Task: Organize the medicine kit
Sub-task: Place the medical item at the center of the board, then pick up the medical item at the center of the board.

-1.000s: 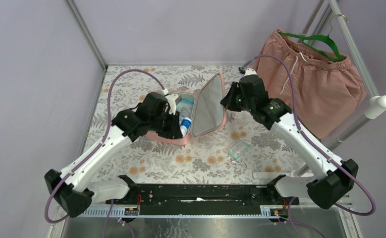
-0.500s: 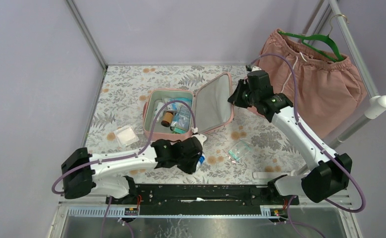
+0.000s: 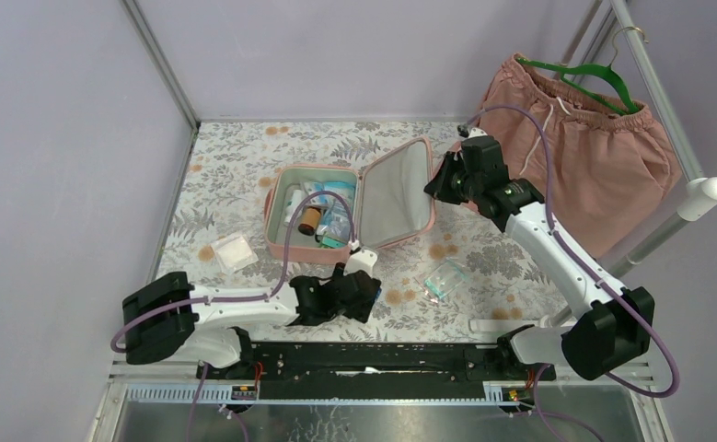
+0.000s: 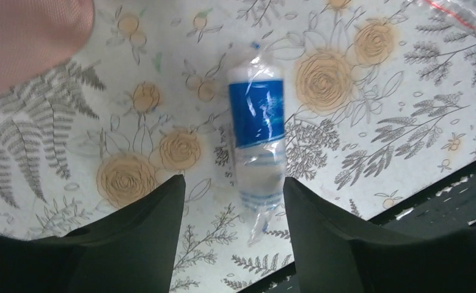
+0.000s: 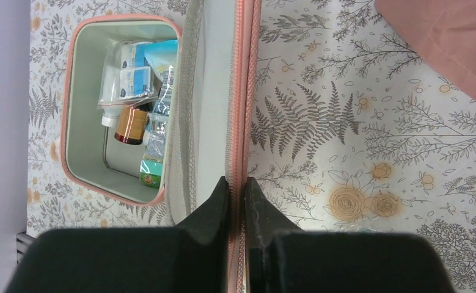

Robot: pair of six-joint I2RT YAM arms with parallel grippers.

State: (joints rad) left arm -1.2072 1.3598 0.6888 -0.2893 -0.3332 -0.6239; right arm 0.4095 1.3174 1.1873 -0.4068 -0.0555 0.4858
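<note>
1. The medicine kit (image 3: 304, 254) lies open on the floral cloth (image 3: 244, 157). Its base is flat and its grey-lined lid (image 3: 396, 193) is tilted up along the base's right side.
2. Inside the base sit a brown bottle (image 5: 130, 125), blue-and-white packets (image 5: 134, 76) and other small wrapped items, crowded toward the lid side.
3. The right gripper (image 5: 236, 186) is at the kit's right, its jaws pressed together on the lid's pink zip edge.
4. The left gripper (image 4: 232, 183) is low over the cloth, just in front of the kit's near right corner, with its jaws spread. A clear-wrapped packet with a blue label (image 4: 256, 122) lies flat on the cloth between the fingers and touches neither.
5. A white square pad (image 3: 233, 250) lies just beside the kit's near left corner.
6. A clear plastic bag (image 3: 446, 278) lies on the cloth to the kit's near right, apart from it.
7. Pink shorts (image 3: 584, 166) on a green hanger (image 3: 603, 78) hang well to the right of the kit.
</note>
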